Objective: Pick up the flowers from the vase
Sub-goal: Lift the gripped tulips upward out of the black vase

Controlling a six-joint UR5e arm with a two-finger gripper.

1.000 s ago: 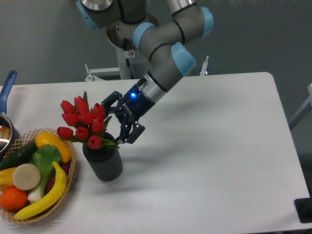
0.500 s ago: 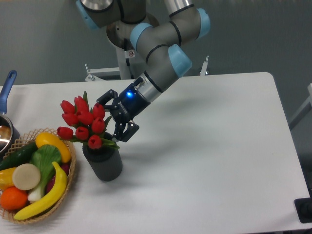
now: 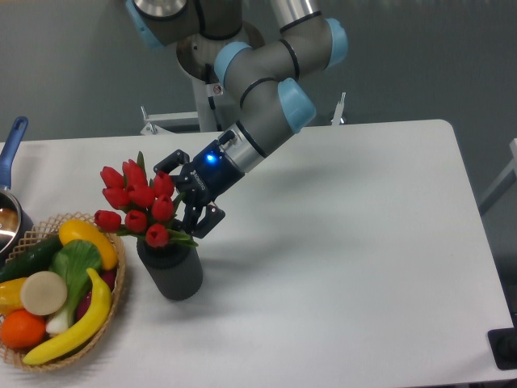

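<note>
Left side of the desk (image 3: 339, 242): red tulip flowers (image 3: 139, 202) with green leaves stand in a dark vase (image 3: 171, 272), just right of a fruit basket (image 3: 113, 319). Hand (image 3: 181, 194) spread wide, fingers against the bunch's right edge, gripping nothing.

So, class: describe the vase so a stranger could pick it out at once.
Find the white table and look to its left side, just right of the wicker basket of fruit. The vase is the short, dark cylinder there, the only container holding red flowers, with the open gripper beside the blooms.
</note>
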